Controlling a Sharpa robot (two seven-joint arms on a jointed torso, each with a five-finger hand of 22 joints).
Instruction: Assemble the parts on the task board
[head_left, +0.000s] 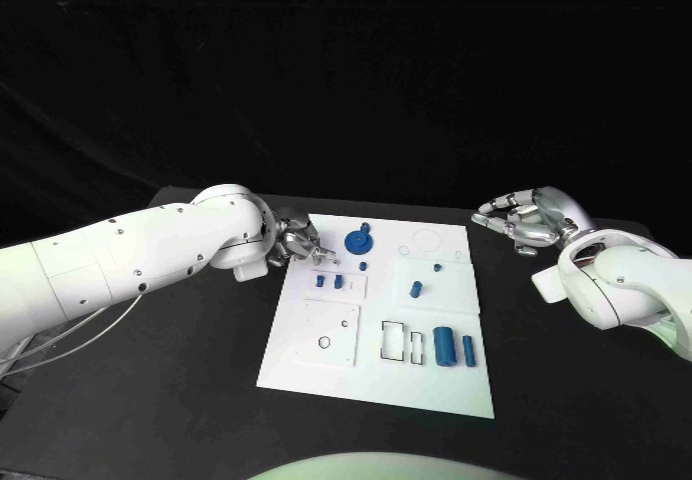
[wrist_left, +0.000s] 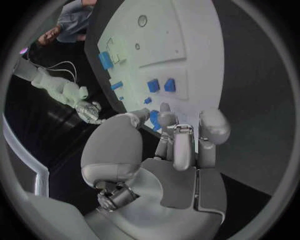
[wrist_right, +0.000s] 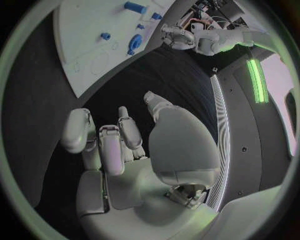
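The left silver hand (head_left: 299, 243) hovers with fingers apart over the white rectangular task board (head_left: 325, 365) near the small blue parts (head_left: 329, 282); the right silver hand (head_left: 522, 219), fingers curled on nothing, hangs beside the board over the black surface (head_left: 144, 420).

Board (head_left: 332, 360): white plate, flat on the black table, long axis running away from the robot. Parts, all blue: round disc (head_left: 358, 241) near the far left corner; two small blocks (head_left: 330, 282) side by side on the left; short peg (head_left: 415, 290) mid-board; two cylinders (head_left: 451, 346) lying parallel near the right edge.
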